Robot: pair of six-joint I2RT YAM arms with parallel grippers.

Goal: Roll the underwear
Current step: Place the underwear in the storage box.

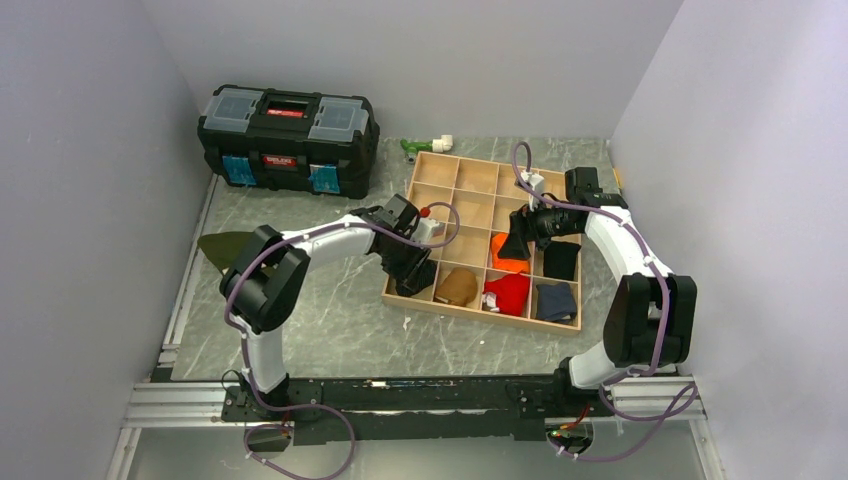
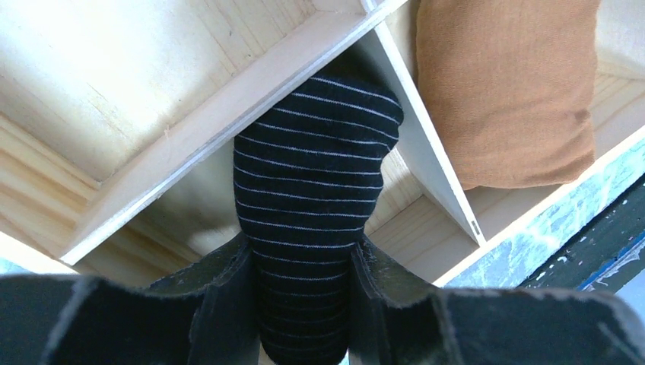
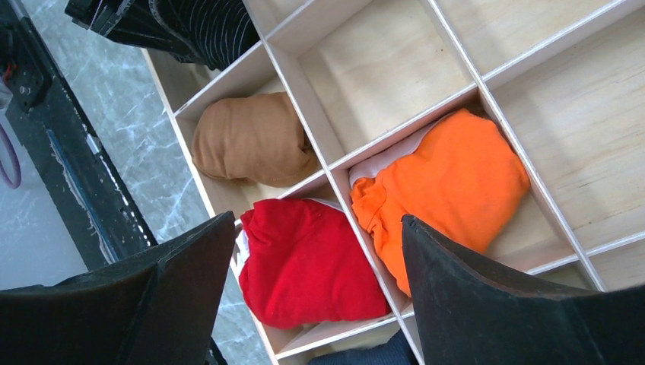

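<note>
The underwear (image 2: 312,198) is a black roll with fine grey stripes. My left gripper (image 2: 304,296) is shut on it and holds it over the front left compartment of the wooden organiser tray (image 1: 428,300). In the top view the left gripper (image 1: 415,268) is at the tray's front left corner, and the roll is mostly hidden by it. The roll's end also shows in the right wrist view (image 3: 217,30). My right gripper (image 3: 319,281) is open and empty, hovering above the tray over the red and orange bundles; in the top view it (image 1: 515,245) is above the tray's middle.
The tray holds a tan bundle (image 1: 457,286), a red bundle (image 1: 508,292), an orange bundle (image 1: 503,262), a dark blue bundle (image 1: 556,300) and a plain black bundle (image 1: 562,260). A black toolbox (image 1: 288,138) stands at the back left. An olive green garment (image 1: 222,247) lies at the left.
</note>
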